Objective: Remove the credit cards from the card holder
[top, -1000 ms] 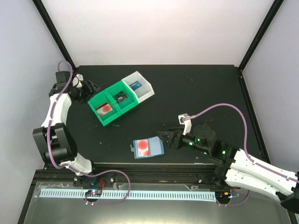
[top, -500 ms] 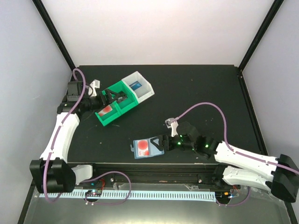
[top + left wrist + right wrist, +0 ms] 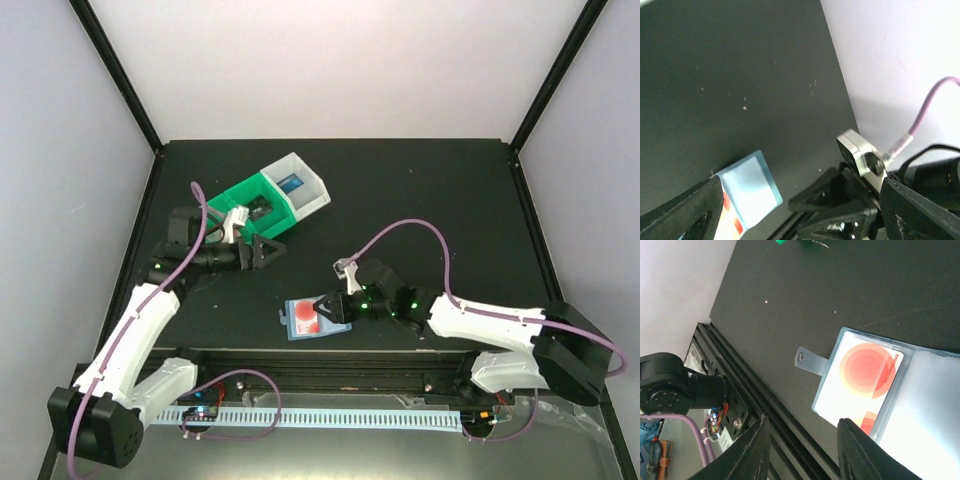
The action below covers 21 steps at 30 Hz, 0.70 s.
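Right gripper (image 3: 336,309): fingers apart, poised over the right panel of the card holder (image 3: 335,329), which lies open at lower centre, one red-marked card (image 3: 306,318) inside. Left of centre, the left gripper (image 3: 264,249): fingers apart, empty.

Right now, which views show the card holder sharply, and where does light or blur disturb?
Top external: even light, card holder small but sharp. Right wrist: holder sharp, one panel washed pale; right gripper a dark silhouette. Left wrist: only part of the holder, slightly soft.

Open card holder (image 3: 932,402) on black table (image 3: 840,285), red-marked card (image 3: 865,372) inside, fingers (image 3: 758,452) parted
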Motion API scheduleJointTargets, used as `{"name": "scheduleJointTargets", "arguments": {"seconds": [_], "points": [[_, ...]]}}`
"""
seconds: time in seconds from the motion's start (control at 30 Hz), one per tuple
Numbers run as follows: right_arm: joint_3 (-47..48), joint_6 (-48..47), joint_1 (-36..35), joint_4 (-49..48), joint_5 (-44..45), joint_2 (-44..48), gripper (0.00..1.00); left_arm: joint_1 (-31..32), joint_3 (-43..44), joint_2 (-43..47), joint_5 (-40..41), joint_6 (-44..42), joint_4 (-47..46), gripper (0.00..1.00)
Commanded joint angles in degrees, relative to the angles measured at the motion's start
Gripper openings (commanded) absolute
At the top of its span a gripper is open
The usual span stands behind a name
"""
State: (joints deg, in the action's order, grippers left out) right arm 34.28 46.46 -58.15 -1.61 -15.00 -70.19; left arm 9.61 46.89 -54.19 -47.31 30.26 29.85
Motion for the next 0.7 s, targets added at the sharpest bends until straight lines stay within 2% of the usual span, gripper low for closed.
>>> {"name": "scheduleJointTargets", "arguments": {"seconds": [0.0,0.3,0.43,0.53,0.67], "points": [[1.75,0.46,-0.25,-4.13,-1.57,-3.84,0.38,3.44,-4.78,2.39,-1.07,1.95,-4.22,0.85],[1.34,1.11,-0.47,-7.94,-1.24,-13.27,0.30,6.47,-15.12,2.83,-0.16,4.05,-11.20,0.69],[1.03,0.42,-0.52,-10.08,-0.77,-16.53,0.26,8.53,-20.28,1.88,0.76,5.86,-16.85,0.45],[0.41,0.73,-0.45,-11.69,-0.61,-18.57,0.24,9.93,-23.37,-0.95,0.66,6.96,-19.94,0.37],[0.08,0.70,-0.49,-11.88,1.14,-20.02,0.22,12.06,-24.95,-3.91,2.26,6.65,-22.18,0.33]]}}
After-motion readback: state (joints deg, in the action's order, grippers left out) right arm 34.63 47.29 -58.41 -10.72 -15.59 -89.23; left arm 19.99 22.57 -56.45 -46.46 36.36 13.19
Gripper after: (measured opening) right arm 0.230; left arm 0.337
